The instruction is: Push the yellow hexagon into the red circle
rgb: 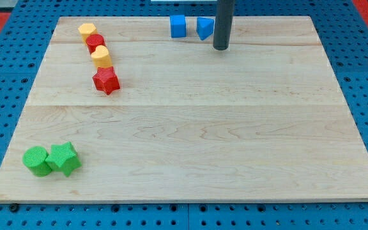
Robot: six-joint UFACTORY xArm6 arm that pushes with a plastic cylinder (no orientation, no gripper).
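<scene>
My tip (220, 48) sits well right of the yellow hexagon (87, 30) and red circle (95, 43)

The rod (223, 25) runs off the view's top edge, its upper part unseen. It stands just right of the blue triangular block (204, 27), whose exact shape stays clear.

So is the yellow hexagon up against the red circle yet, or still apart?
Touching, it seems: the yellow hexagon sits edge to edge with the red circle, no board showing between them. My tip is far off, near the blue blocks.
</scene>
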